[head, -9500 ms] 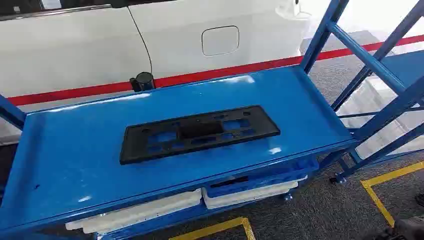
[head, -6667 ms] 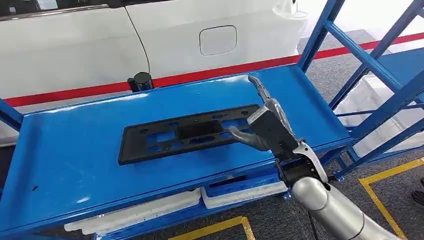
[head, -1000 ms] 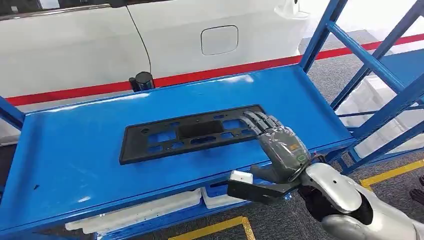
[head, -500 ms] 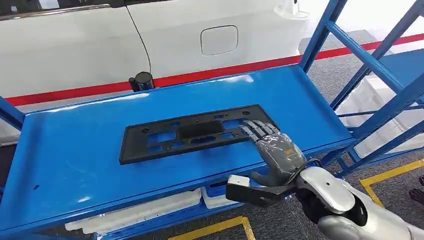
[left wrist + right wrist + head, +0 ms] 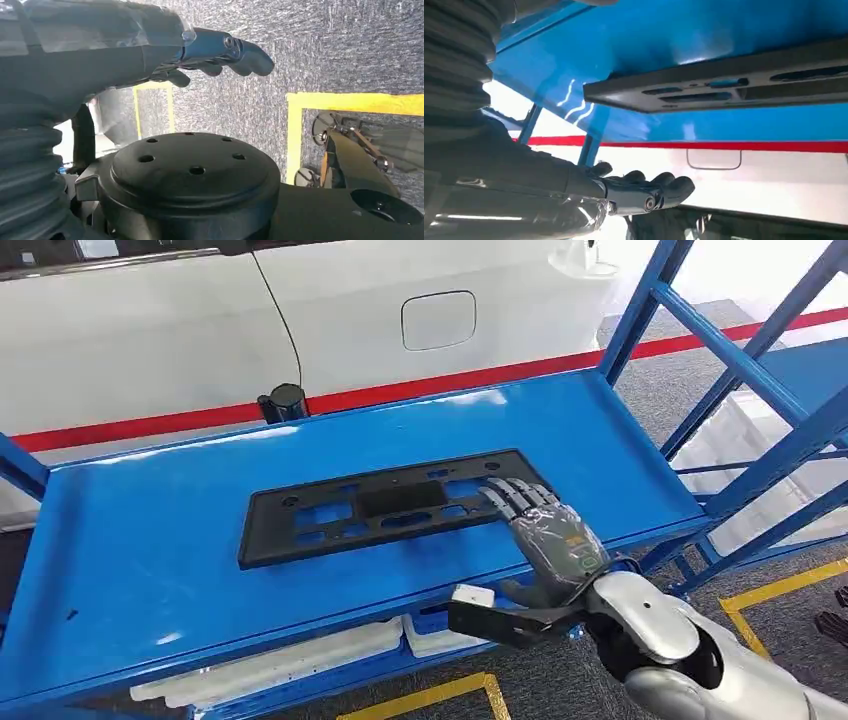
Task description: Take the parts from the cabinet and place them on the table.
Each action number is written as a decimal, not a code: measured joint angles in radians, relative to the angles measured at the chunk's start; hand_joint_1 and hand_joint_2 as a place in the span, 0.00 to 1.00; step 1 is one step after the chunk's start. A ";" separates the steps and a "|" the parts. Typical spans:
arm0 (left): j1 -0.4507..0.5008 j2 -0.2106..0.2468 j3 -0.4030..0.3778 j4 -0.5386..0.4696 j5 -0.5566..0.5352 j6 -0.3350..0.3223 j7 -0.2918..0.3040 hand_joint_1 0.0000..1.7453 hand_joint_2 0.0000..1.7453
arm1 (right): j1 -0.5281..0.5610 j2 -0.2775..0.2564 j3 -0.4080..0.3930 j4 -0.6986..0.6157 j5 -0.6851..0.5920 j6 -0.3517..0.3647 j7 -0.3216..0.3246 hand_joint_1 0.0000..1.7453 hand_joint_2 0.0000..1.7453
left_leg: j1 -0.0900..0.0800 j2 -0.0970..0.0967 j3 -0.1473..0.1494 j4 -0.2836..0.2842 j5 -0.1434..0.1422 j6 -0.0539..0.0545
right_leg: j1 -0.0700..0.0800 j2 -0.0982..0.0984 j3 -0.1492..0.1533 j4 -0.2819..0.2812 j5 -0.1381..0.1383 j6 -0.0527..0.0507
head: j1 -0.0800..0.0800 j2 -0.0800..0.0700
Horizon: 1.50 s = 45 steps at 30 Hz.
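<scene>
A flat black plastic part [image 5: 385, 505] with several cut-outs lies lengthwise on the top shelf of the blue cabinet [image 5: 150, 540]. My right hand [image 5: 545, 540] is palm down over the part's right end, its fingers stretched out across it and its thumb jutting sideways off the shelf's front edge. The right wrist view has those fingers [image 5: 644, 192] apart from the part [image 5: 724, 85], with a gap between them and nothing held. My left hand [image 5: 150, 45] hangs over the grey floor, fingers loosely extended and holding nothing.
Blue uprights and braces [image 5: 740, 360] rise at the cabinet's right end. White foam trays [image 5: 290, 660] sit on the lower shelf. A black cylinder [image 5: 287, 400] stands behind the shelf before a white car [image 5: 150, 330]. Yellow floor tape [image 5: 760, 600] and a person's shoes [image 5: 835, 625] lie to the right.
My right hand came in from the right, turned palm down over the part's right end, and has hardly moved since. The part has not moved.
</scene>
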 joint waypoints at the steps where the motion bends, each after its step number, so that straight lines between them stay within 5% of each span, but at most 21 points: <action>1: 0.000 0.000 0.000 0.000 0.001 0.000 0.000 0.00 1.00 | 0.000 0.000 0.000 0.003 0.007 0.000 0.000 0.00 1.00 | 0.000 0.000 0.000 0.000 0.000 0.000 | 0.000 0.000 0.000 0.000 0.000 0.000 | 0.000 0.000; 45: -0.001 0.001 -0.002 0.000 0.000 0.000 0.011 0.00 1.00 | 0.019 0.059 0.027 0.079 0.083 -0.021 -0.032 0.00 1.00 | 0.000 0.003 0.000 0.000 0.000 0.000 | 0.000 0.001 0.000 0.000 0.000 0.000 | 0.000 0.000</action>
